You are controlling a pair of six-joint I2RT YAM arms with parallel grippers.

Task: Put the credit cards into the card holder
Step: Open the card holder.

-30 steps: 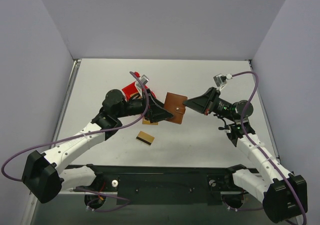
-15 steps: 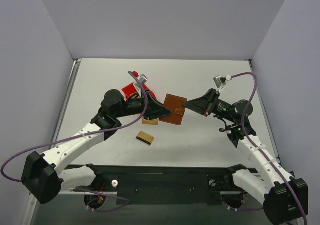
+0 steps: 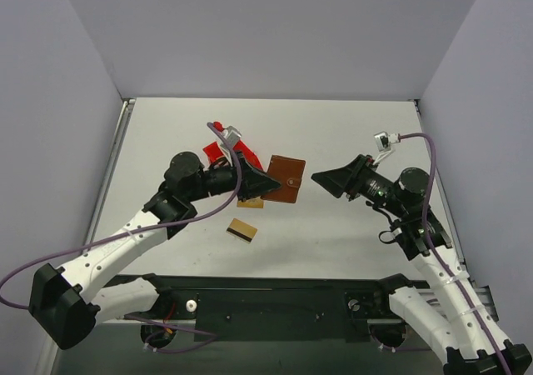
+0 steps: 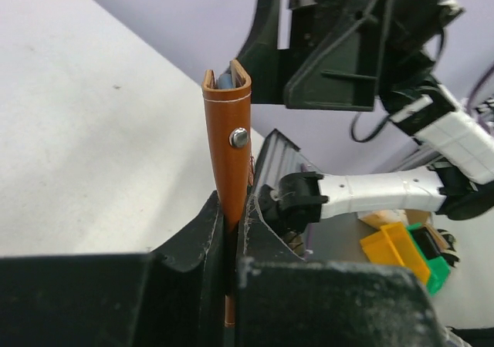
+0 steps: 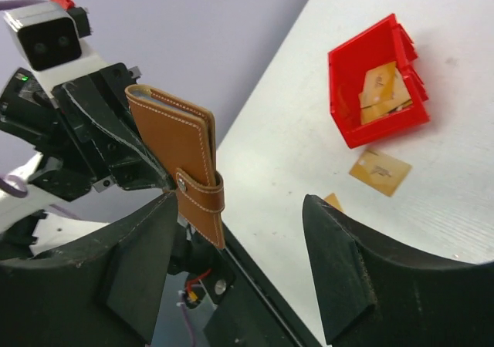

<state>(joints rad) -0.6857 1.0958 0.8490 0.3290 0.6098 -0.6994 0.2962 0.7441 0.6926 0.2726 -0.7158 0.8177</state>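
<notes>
The left gripper point(image 4: 231, 208) is clamped tight on the left edge of the holder point(image 4: 228, 123), holding it roughly flat and clear of the surface point(image 3: 350, 133). The right gripper point(image 5: 239, 208) stands with its fingers spread wide, just beside the holder but apart from it, and grips nothing.

The holder is folded, its tab fastened by the snap point(image 4: 239, 137), so no card can go in yet. The step in hand looks like readying the holder. The next move probably calls for the right gripper to catch the tab and pull the snap free while the left keeps its hold.

Count: 1 holder and 1 red bin point(image 5: 347, 62). At least 2 cards point(image 5: 384, 81) lie in the bin. 2 more lie on the surface: 1 near the bin point(image 5: 380, 170) and 1 with a dark stripe point(image 3: 241, 231) nearer the arm bases.
</notes>
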